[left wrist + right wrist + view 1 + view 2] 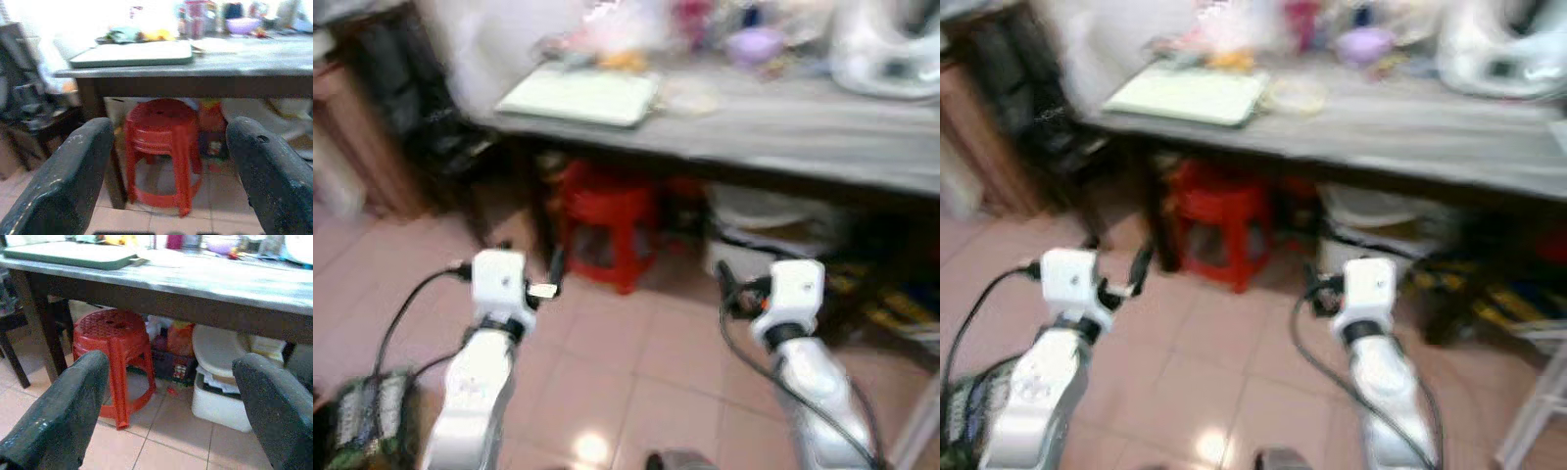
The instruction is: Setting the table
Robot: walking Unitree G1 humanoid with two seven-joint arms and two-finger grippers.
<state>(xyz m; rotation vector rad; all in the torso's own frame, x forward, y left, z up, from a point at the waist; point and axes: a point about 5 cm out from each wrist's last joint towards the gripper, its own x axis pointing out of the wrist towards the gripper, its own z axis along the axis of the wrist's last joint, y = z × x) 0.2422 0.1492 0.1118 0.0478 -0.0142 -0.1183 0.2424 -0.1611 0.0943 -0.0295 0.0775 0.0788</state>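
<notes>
Head views (blurred): both silver arms held out over the pink tiled floor (pixel 607 343), in front of a grey-topped table (pixel 783 122). Left gripper (pixel 548 279) sits just short of the table's front edge, near its left leg; right gripper (pixel 729 289) is further along the same edge, a little higher than the top. Fingers too small/blurred here to judge. On the table, a pale green board (pixel 579 95) lies flat at the front-left corner. Behind it, toward the back edge, a jumble of stuff incl. a purple bowl (pixel 754 44); a big white appliance (pixel 886 49) at the back right. A red plastic stool (pixel 602 220) stands under the table, near the left leg. Green-and-white item on the floor by the left arm, can't tell what.

Left wrist view: the two black fingers (pixel 63 181) spread wide, nothing between them. Through the gap: red stool under the table, board on the top at the corner w/ its edge close to the table's front edge, purple bowl (pixel 242 24) far back.

Right wrist view: the fingers (pixel 54 416) also wide apart, empty. Red stool (pixel 115 347) beside the table leg, a white bin (pixel 220 387) w/ a white lid leaning on it under the table, bags between the two. Board (pixel 68 254) on the far corner of the top.
</notes>
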